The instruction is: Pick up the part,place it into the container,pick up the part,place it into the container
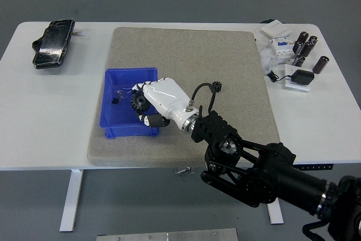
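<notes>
Our right arm (265, 173) reaches in from bottom right across the grey mat (180, 43). Our right hand (161, 103) sits over the blue container (113, 122), fingers curled around a black gear (138, 101), held above the bin floor. Small bits lie inside the container. Second gear (215, 87) sits on the mat, right of the bin. Far left: black device (53, 43). Far right: cylinders (304, 46).

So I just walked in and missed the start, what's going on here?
The robot's right hand holds a black gear over the blue bin, about to drop it in. A small part already lies in the bin. Another small gear sits on the mat. The left arm isn't in view.
</notes>
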